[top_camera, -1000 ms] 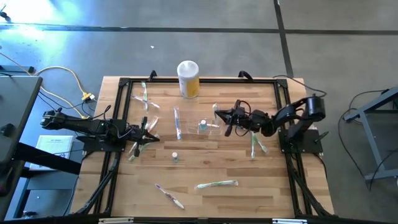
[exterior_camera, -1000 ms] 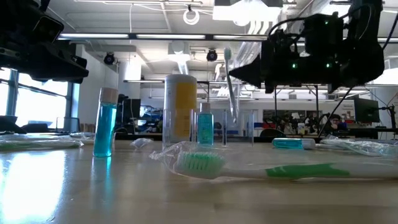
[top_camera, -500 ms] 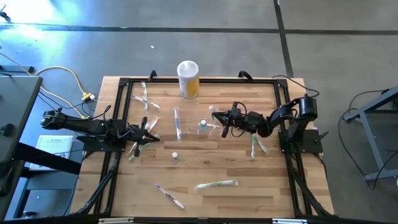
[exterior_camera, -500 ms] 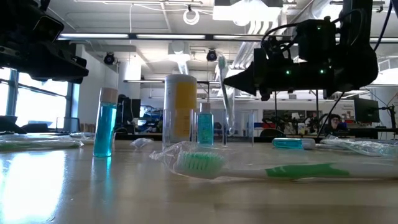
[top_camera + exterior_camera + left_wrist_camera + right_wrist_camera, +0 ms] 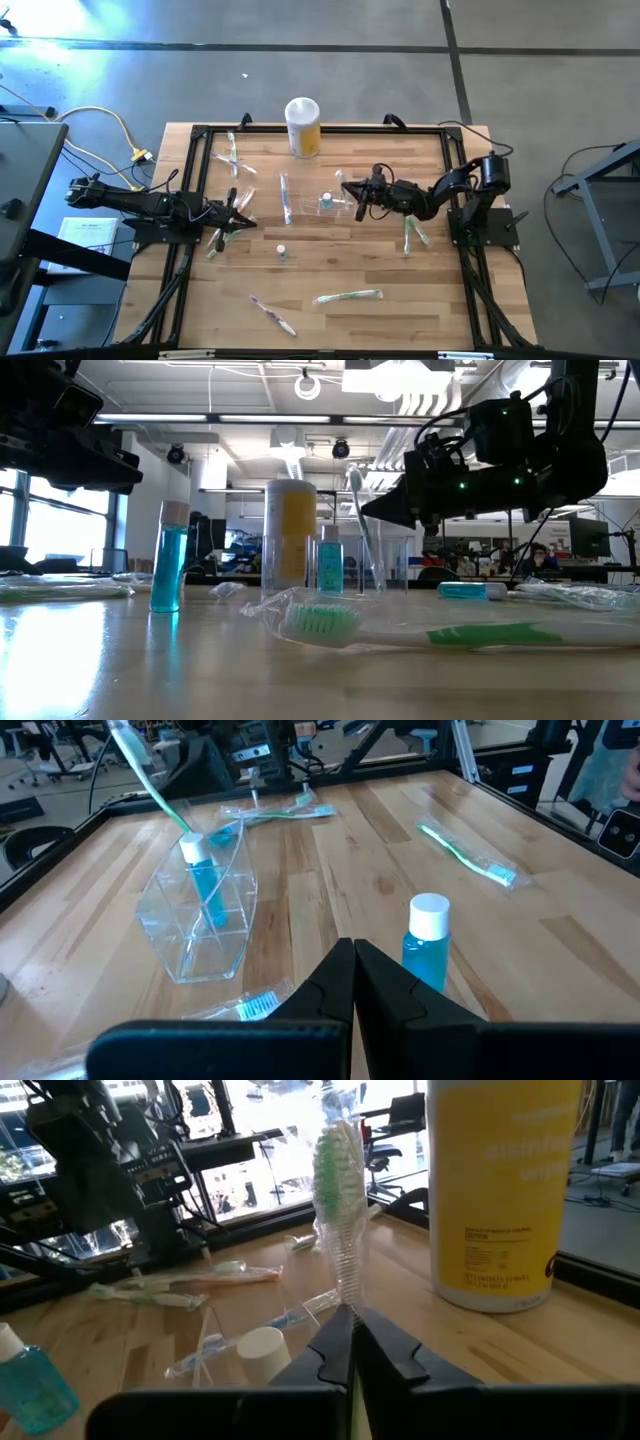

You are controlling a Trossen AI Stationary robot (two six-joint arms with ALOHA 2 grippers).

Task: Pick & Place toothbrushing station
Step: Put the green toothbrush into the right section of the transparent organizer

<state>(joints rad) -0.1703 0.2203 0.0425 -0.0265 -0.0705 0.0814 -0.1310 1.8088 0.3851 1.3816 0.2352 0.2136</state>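
1. Above the clear holder (image 5: 335,203) near the tabletop's (image 5: 400,290) middle, we see the right end effector (image 5: 352,193) pinching a wrapped green toothbrush (image 5: 360,520) upright, bristles up, its lower end down in the holder.
2. Inside that holder we see a small blue bottle with a white cap (image 5: 200,880).
3. At the tabletop's left edge, we find the left end effector (image 5: 235,212) pressed together, holding nothing.
4. Behind the holder stands a yellow canister (image 5: 303,127).
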